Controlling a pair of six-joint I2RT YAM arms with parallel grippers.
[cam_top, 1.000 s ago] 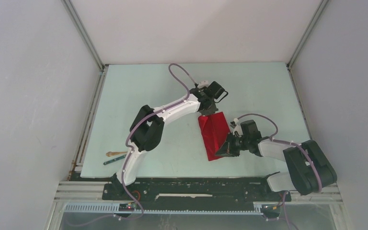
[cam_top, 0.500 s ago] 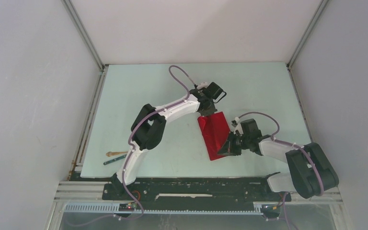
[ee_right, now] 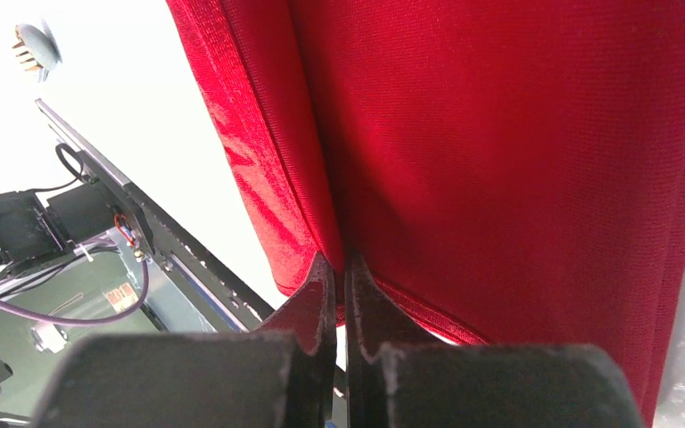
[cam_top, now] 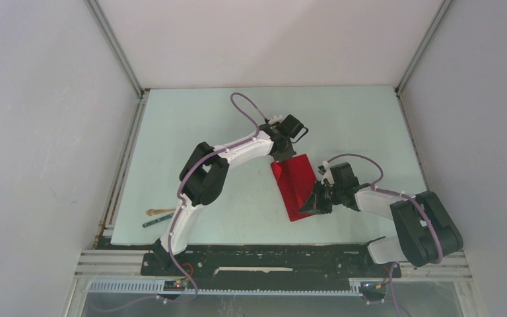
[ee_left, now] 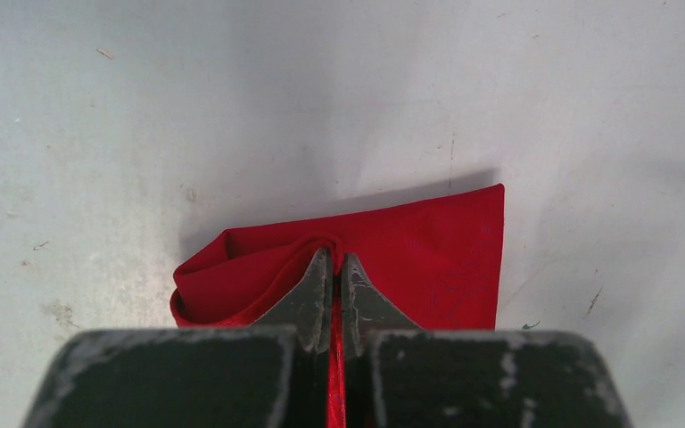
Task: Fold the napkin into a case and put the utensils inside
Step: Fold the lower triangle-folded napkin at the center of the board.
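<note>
Three white walls (cam_top: 270, 39) enclose the mint table (cam_top: 191, 132) bearing the napkin (cam_top: 296, 188).

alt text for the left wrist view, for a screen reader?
The left end effector is shut on a pinched ridge of the red napkin at bottom centre. The folded cloth lies on a pale, scuffed table, its left side bulging in a loose loop, its right edge straight.

The napkin (cam_top: 294, 188) is plain red, the fork (cam_top: 161, 212) tan, the table (cam_top: 191, 125) pale green.
</note>
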